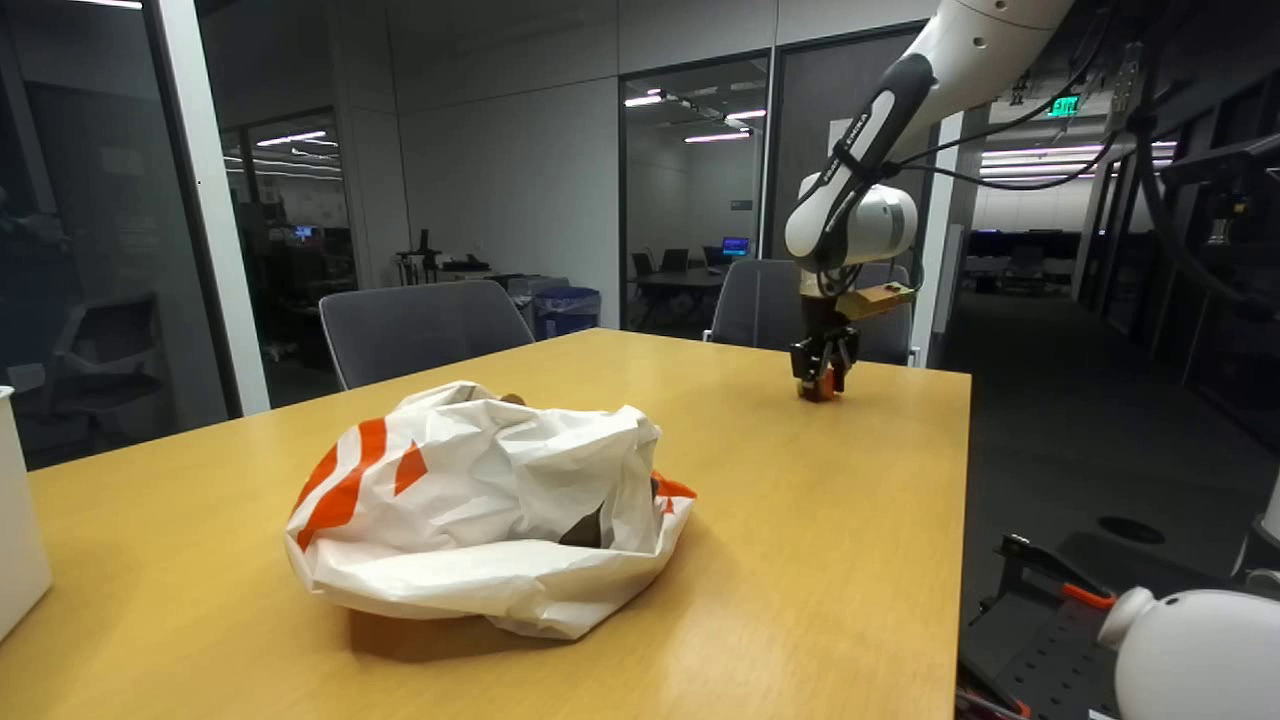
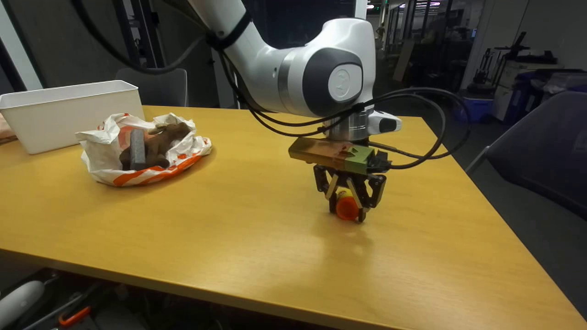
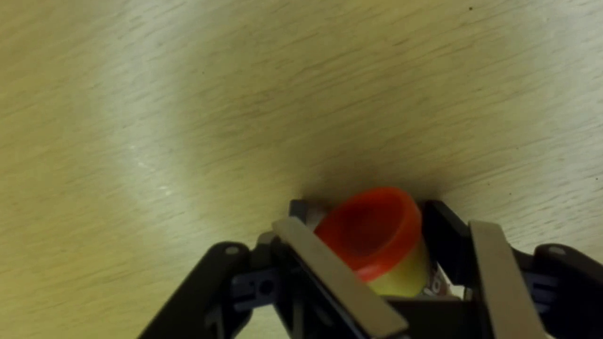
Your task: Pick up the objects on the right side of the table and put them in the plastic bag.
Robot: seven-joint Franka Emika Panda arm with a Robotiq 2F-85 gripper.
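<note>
now the pick-up is judged not yet in hand, the orange-ended container (image 3: 376,241) between the closing fingers (image 3: 447,242), down at the desk (image 2: 229,233), and a steady lift is called for next, then a carry to the plastic bag (image 1: 480,490), well apart from them!

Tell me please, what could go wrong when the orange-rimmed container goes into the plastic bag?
The orange-rimmed container looks round, so it might slip or roll in the claw during the lift. The plastic bag is crumpled, so its loose edge could snag the claw. The brown plush toy and gray block inside could deflect the container.
</note>
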